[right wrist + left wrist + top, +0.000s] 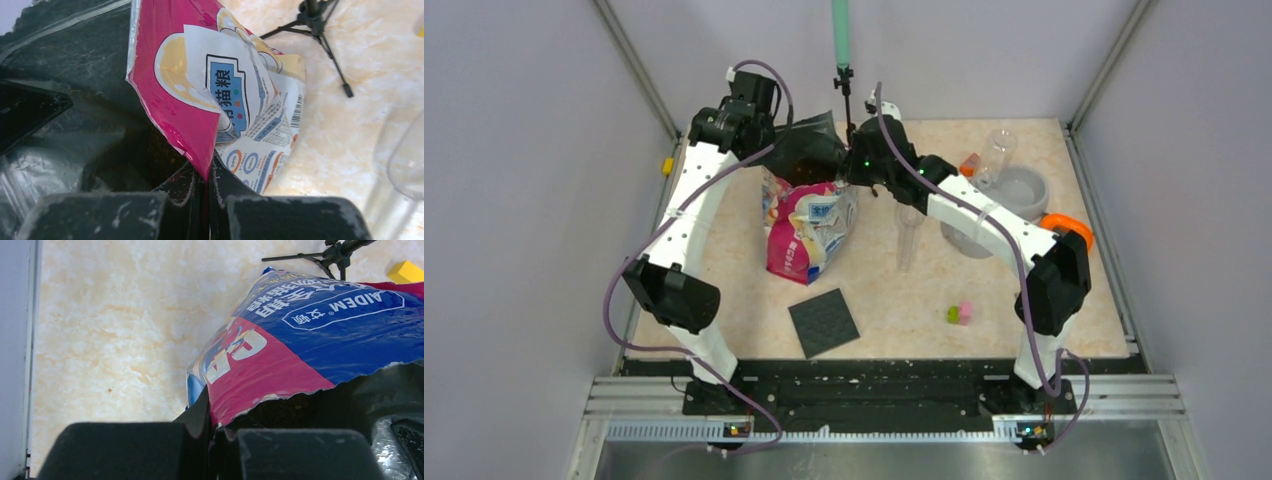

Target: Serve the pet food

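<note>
Bag [809, 228] stands at eleven o'clock on the tabletop [894, 310] from overhead. Left wrist: left end effector [212, 440] is clamped on the torn rim. Right wrist: right end effector [207, 192] pinches the pink lip, with pet food [160, 152] dark inside the bag. Risk: pulling unevenly could slip the glossy film free, topple the bag and scatter kibble.

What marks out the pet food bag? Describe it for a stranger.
On the beige marble tabletop, look left of centre, between the two arms. The pet food bag sits there, its torn top pinched by the left gripper and the right gripper. It alone is glossy pink-and-blue print; nearby are a black square mat and a clear tube.
</note>
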You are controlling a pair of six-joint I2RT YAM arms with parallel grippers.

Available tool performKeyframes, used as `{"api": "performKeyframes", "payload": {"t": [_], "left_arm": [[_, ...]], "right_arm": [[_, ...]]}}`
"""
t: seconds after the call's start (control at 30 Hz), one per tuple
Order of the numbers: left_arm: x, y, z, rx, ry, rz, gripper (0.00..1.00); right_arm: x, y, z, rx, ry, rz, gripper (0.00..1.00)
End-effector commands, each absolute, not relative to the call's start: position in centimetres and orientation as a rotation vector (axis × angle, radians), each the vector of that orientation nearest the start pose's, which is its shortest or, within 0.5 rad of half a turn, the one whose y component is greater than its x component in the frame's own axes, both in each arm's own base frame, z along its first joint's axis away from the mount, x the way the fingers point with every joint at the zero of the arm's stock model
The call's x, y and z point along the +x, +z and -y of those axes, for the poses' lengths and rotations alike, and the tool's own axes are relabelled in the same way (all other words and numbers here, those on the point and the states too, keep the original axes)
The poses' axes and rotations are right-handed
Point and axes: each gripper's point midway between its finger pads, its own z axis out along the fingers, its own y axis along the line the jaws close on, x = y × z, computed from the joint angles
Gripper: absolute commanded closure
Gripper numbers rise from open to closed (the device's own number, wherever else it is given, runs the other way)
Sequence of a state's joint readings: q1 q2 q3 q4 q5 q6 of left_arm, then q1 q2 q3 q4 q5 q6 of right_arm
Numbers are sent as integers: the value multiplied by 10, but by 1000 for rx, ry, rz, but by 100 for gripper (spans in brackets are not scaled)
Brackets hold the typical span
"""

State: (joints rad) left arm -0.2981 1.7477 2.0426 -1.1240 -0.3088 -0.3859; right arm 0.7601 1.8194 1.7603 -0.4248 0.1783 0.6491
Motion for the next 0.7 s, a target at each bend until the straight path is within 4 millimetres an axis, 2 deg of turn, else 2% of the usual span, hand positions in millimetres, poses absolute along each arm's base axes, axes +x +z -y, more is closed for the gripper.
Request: {"api": "performKeyframes", "payload": {"t": [0.0, 0.13, 0.2, 0.27, 0.33, 0.43, 0.53, 0.57, 0.6, 0.67], "left_arm": [[432, 423, 56, -341, 16, -1896, 100], [422, 432, 56, -351, -16, -1879, 100], [417, 434, 67, -324, -85, -1884, 100], [410, 430, 88, -277, -180, -1917, 100], [398, 414, 115, -226, -268, -1985, 100], [379, 382, 156, -167, -344, -2075, 100], [367, 360, 181, -142, -410, -2119, 100], [366, 355, 185, -142, -427, -2131, 100], [365, 350, 189, -139, -435, -2142, 100], [366, 345, 190, -129, -427, -2158, 100]], "right_arm": [[394, 265, -380, -16, 815, -2082, 100], [400, 278, -382, -16, 841, -2021, 100], [403, 279, -379, -12, 856, -1995, 100], [407, 268, -372, 30, 887, -2002, 100], [409, 243, -359, 83, 899, -2053, 100], [404, 213, -332, 131, 820, -2116, 100], [397, 216, -323, 106, 785, -2119, 100], [396, 223, -321, 91, 781, -2110, 92], [395, 231, -321, 73, 779, -2103, 80], [391, 251, -318, 38, 776, -2083, 50]]}}
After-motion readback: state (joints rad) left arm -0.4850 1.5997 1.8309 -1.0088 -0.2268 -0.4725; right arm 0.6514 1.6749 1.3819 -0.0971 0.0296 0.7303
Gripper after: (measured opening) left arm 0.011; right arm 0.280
